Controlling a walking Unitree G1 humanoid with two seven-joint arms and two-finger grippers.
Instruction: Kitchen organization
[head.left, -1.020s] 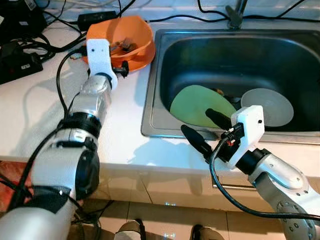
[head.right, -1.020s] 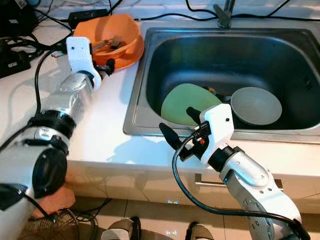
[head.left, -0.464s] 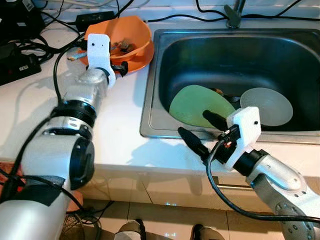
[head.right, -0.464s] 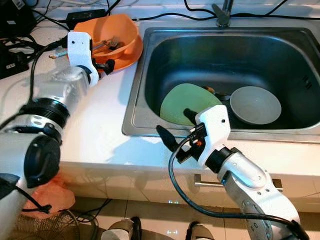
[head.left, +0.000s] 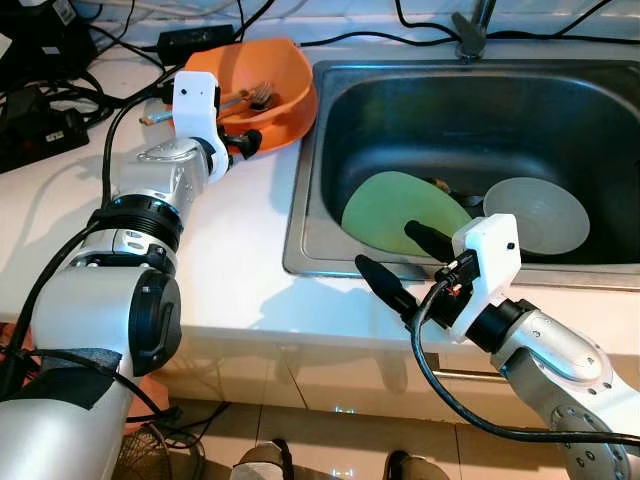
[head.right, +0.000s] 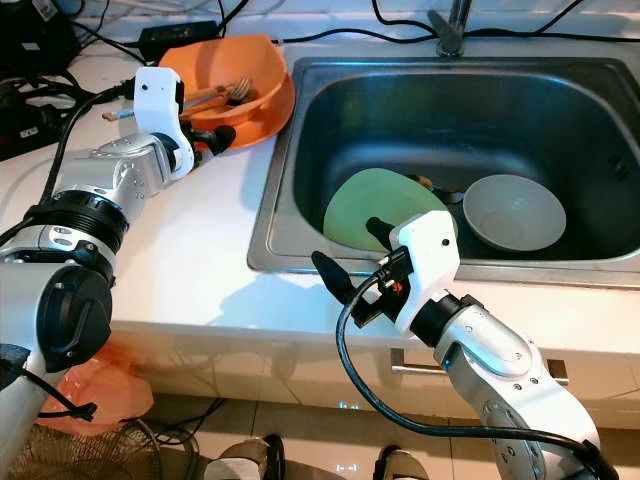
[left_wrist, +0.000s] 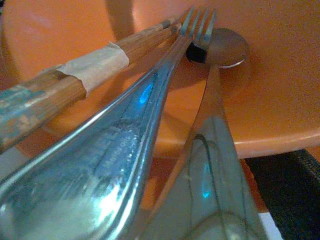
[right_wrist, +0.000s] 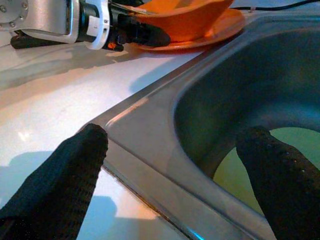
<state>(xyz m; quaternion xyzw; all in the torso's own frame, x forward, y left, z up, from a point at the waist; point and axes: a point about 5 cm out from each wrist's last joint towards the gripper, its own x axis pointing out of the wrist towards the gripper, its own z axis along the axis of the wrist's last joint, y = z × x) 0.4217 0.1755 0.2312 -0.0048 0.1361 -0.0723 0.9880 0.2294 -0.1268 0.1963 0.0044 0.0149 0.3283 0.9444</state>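
An orange bowl (head.left: 275, 75) stands on the white counter beside the sink and holds a fork (head.left: 255, 97), a spoon (left_wrist: 225, 50) and taped wooden chopsticks (left_wrist: 75, 80). My left gripper (head.left: 240, 125) is shut at the bowl's near rim, one black finger (head.left: 245, 140) under the rim and the cutlery handles running along it. In the sink lie a green plate (head.left: 400, 210) and a grey bowl (head.left: 535, 212). My right gripper (head.left: 395, 250) is open over the sink's front left rim, holding nothing.
The steel sink (head.left: 300, 200) takes up the right half of the counter (head.left: 240, 250), with a faucet base (head.left: 470, 35) behind it. Black cables and power adapters (head.left: 40, 130) crowd the back left. The counter's front edge runs just below my right gripper.
The orange bowl has shifted a little right toward the sink and turned with my left gripper, showing more of its inside. The right gripper has barely moved.
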